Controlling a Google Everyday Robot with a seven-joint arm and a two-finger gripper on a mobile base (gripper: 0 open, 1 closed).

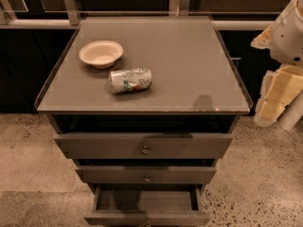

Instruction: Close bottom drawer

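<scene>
Hanging right of the cabinet (142,109), well apart from the pulled-out bottom drawer (118,218), the gripper (277,100) (apart or together, unclear) may reach high and push the middle drawer (109,175) instead.

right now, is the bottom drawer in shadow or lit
Camera view: dim warm light; the bottom drawer, open, is shaded inside yet visible, front cropped by the lower edge; the hand, at the right edge beside the cabinet, is brighter.
</scene>
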